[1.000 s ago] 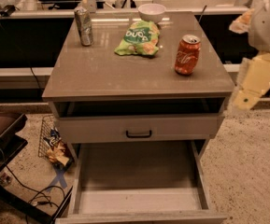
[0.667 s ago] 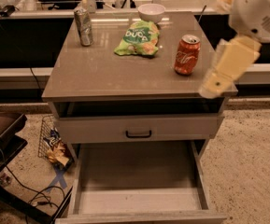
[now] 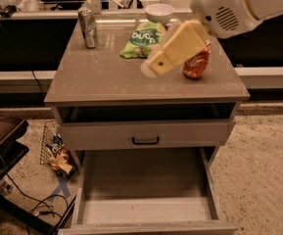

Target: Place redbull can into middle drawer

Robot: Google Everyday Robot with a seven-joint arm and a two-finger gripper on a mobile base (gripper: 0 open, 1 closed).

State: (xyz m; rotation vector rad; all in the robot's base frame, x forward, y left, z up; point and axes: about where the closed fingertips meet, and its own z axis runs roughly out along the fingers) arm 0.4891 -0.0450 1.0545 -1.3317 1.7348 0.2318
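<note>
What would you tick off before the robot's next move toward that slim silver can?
1. redbull can upright, back left of the cabinet top: ok.
2. gripper at the can: not ok; it hovers over the top's middle, apart from it.
3. Can picked up: not ok.
4. middle drawer pulled out: ok.
5. Clearance from the orange can behind the gripper: cannot tell.

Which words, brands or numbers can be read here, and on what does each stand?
None reads clearly.
green chip bag: white letters, too blurred to quote.
orange-red soda can: white script, blurred, partly hidden behind the end effector, which hangs above the tabletop.
redbull can: markings too small to read.
middle drawer: no text.
</note>
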